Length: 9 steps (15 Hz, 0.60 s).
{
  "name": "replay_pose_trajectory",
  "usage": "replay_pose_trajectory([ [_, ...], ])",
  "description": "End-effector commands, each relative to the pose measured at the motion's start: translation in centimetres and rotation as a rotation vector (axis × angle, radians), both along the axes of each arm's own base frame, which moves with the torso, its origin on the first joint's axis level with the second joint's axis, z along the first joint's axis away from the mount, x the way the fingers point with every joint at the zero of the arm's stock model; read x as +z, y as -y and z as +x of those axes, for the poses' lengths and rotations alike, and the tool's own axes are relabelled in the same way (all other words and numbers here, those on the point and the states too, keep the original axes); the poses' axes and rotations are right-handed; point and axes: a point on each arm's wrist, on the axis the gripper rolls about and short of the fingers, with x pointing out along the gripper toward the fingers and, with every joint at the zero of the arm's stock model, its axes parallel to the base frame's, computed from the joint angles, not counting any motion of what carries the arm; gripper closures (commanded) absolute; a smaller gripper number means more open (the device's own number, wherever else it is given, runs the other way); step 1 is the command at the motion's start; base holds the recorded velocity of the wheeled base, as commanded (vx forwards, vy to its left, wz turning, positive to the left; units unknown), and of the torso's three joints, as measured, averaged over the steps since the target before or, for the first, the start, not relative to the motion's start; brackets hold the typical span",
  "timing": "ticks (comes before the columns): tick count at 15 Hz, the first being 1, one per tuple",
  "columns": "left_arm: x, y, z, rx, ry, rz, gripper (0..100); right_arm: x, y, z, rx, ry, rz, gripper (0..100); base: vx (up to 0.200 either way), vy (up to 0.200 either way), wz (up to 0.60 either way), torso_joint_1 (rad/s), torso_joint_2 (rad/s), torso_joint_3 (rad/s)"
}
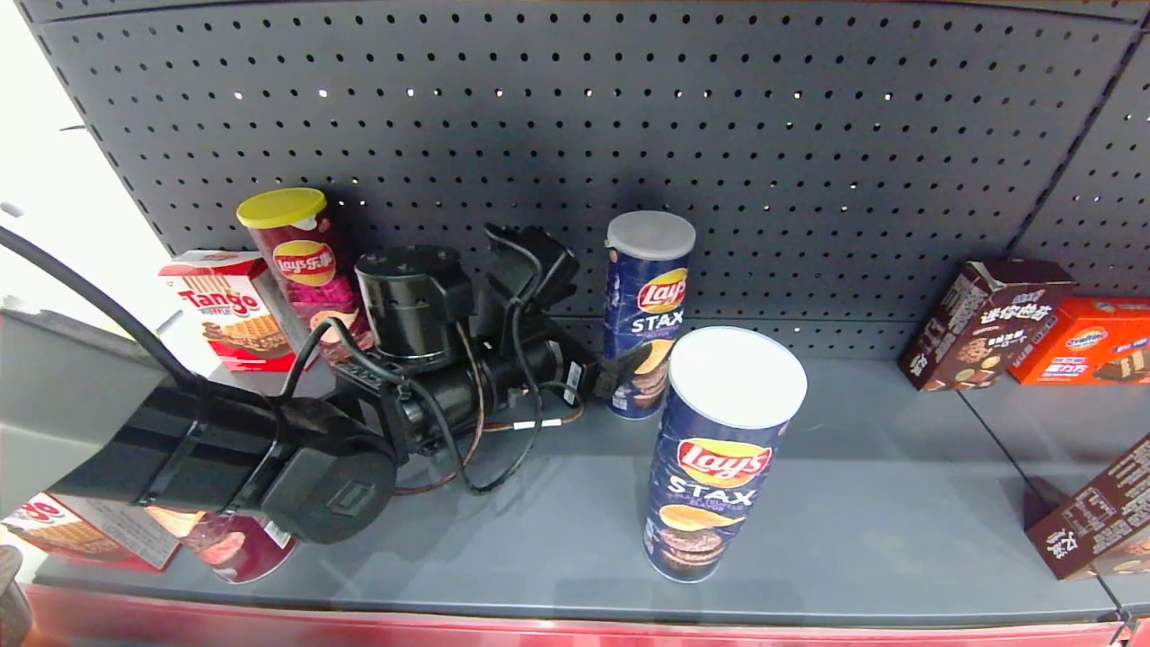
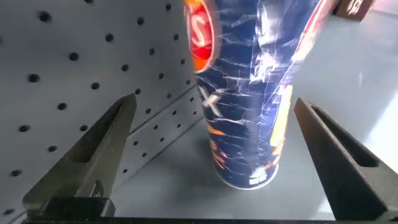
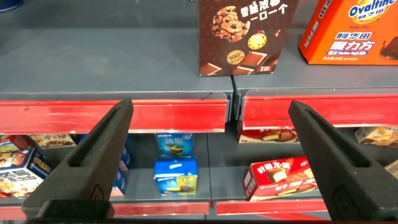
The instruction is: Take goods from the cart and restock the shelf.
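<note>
Standing wide apart, the two jaws of the left gripper [image 2: 216, 106] have the rear blue can [image 2: 249, 93] between them, and in the left wrist view neither jaw touches it. This can stands upright on the grey shelf [image 1: 898, 503], close to the pegboard wall [image 1: 629, 108], near the middle of the head view. A second blue can [image 1: 723, 458] stands upright lower and a little to the right, closer to the front edge. At the left of the head view are a red can [image 1: 301, 261] with a yellow lid and a wafer box [image 1: 229, 310]. At the right are a brown box [image 1: 979, 323] and an orange box [image 1: 1087, 341]. The right gripper [image 3: 211, 107] has its jaws spread wide too. Behind it are red price rails [image 3: 174, 115] and, below them, blue packs [image 3: 176, 174].
</note>
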Motion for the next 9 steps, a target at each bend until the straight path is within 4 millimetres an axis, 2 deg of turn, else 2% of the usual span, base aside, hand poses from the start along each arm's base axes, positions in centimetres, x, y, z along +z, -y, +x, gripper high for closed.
replay_pose_trajectory([
  [1,0.3,-0.5,-1.1,-0.002,0.008,-0.005,0,0.0,0.0,0.0,0.000,-0.001,0.000,0,0.000,0.000,0.00,0.000,0.00,0.000],
  [9,0.1,-1.8,-2.1,0.081,0.008,-0.002,0,0.0,0.0,0.0,0.000,0.000,0.000,0,0.000,0.000,0.00,0.000,0.00,0.000],
])
